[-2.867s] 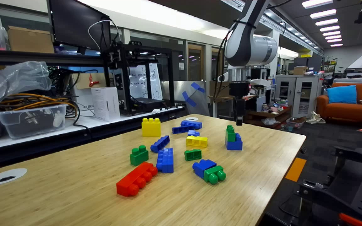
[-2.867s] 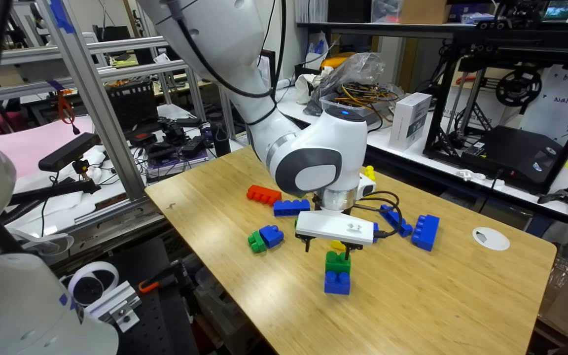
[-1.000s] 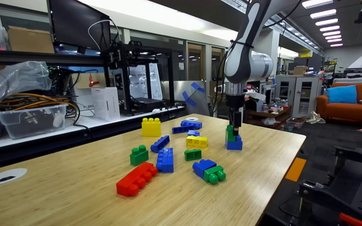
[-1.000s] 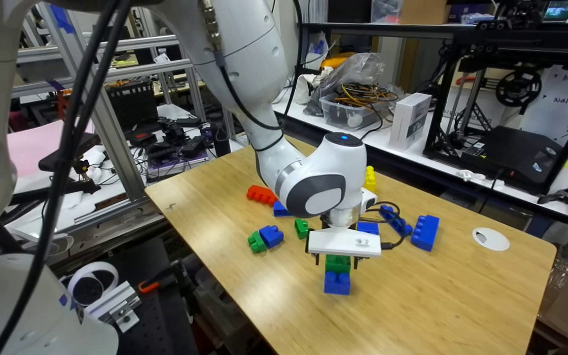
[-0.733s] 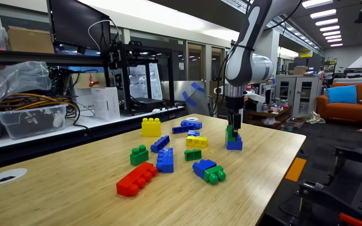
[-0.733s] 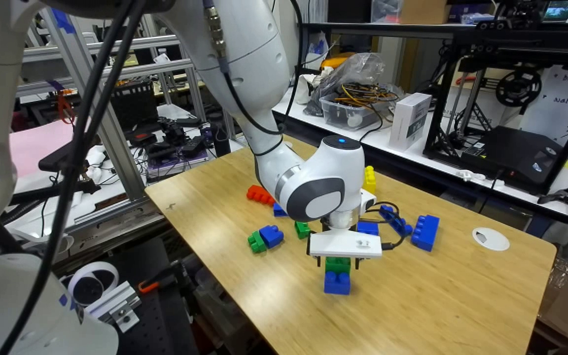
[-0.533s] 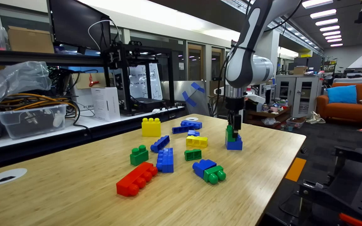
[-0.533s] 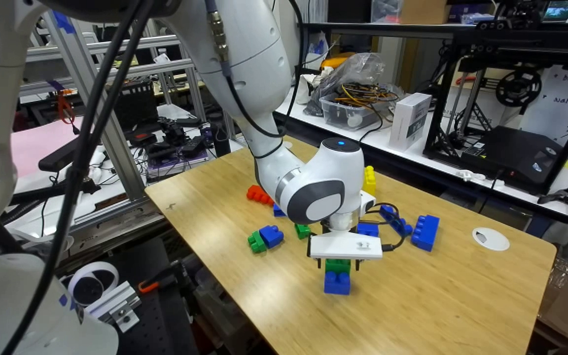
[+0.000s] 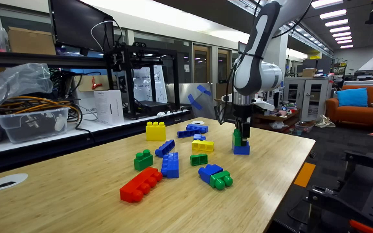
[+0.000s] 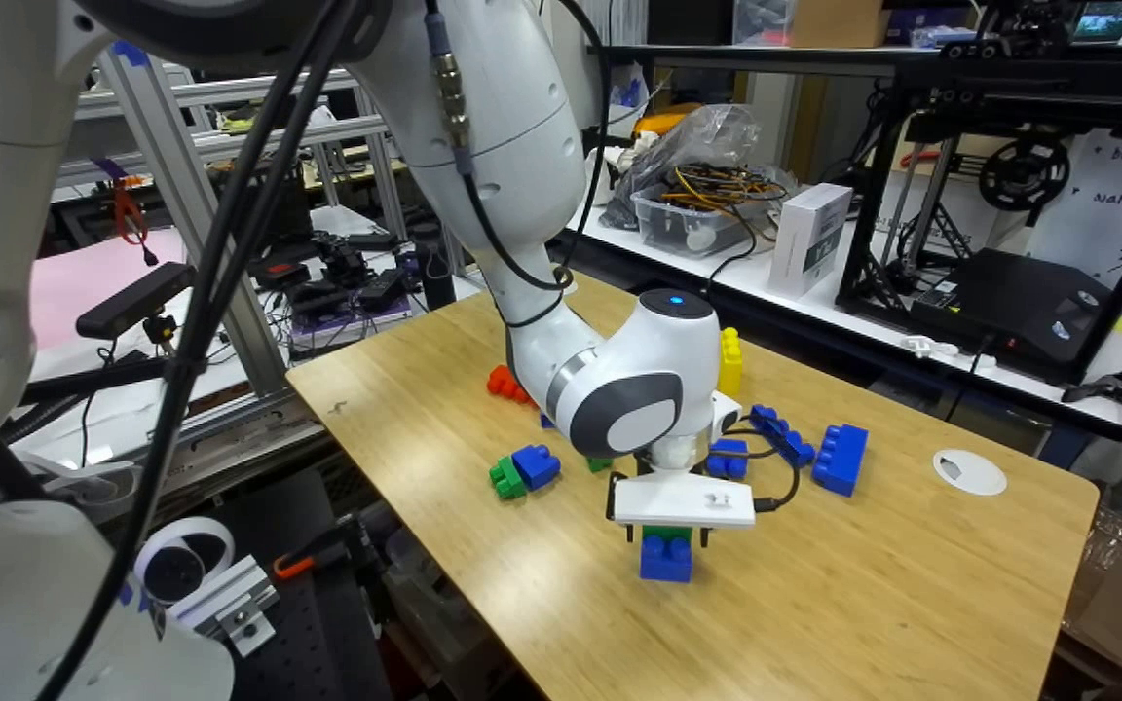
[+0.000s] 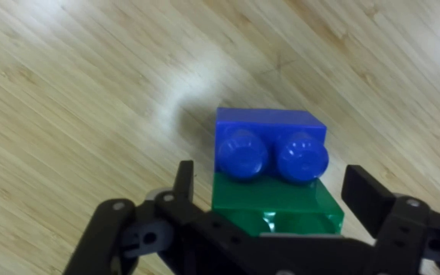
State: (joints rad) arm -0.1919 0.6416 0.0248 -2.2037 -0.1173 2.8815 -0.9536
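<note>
A red brick (image 9: 140, 185) and yellow brick (image 9: 202, 143) lie apart from the tool (image 10: 666, 535).

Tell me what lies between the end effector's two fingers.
A green block, stacked on a blue block, shows between the open fingers of the end effector in the wrist view, with a gap on either side.

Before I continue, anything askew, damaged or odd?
No damage shows. The stacked green block sits level on the blue block, the open gripper straddling it. In an exterior view, a tipped yellow block and a tipped green block show hollow undersides, unlike the upright yellow block.
</note>
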